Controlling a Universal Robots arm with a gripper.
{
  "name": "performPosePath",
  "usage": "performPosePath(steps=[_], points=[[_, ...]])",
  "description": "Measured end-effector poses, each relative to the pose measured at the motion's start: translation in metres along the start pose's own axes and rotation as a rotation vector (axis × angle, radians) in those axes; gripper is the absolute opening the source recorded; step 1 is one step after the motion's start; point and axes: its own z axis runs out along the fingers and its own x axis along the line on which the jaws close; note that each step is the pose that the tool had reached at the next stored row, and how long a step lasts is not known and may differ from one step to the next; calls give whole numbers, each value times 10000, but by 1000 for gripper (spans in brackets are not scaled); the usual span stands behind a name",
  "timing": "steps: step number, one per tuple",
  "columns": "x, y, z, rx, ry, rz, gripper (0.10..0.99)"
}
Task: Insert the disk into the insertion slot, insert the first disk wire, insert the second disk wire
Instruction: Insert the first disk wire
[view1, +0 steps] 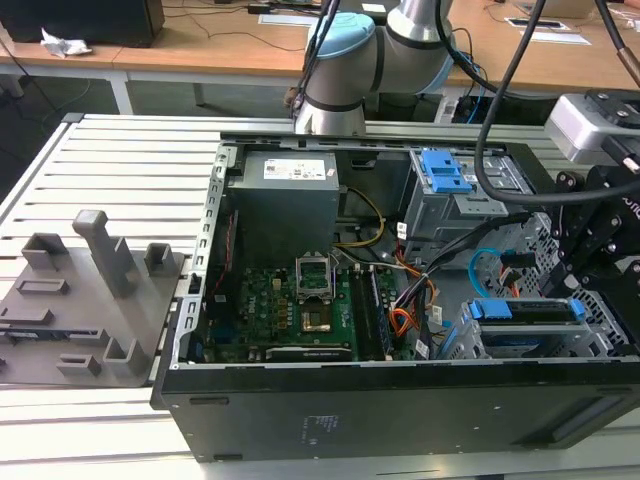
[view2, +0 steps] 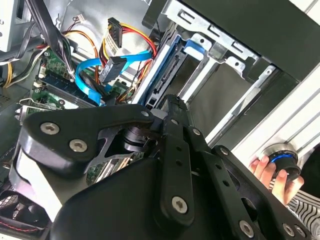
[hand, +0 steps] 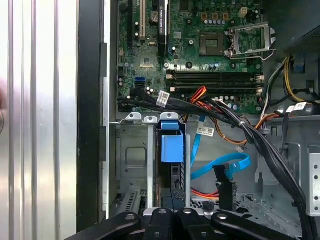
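The disk (hand: 172, 149) sits in the insertion slot (hand: 131, 165), with sheet-metal walls close on either side; a black cable bundle (hand: 260, 145) crosses near the bay; the second disk wire (hand: 222, 166) loops just beside it, its dark plug hanging free; the gripper (hand: 169, 216) hovers right at the disk's edge; it is closed.

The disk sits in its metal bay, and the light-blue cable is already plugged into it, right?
No. The disk sits in the insertion slot, but the second wrist view shows the second disk wire with its plug loose, apart from the disk.
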Motion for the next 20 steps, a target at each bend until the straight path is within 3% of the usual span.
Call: performPosePath(steps=[7,17,20], points=[[1,-5,-4,0,0,1,106],[1,2,-183,0,2,1,106],[1,3,-207,0,0,1,106]])
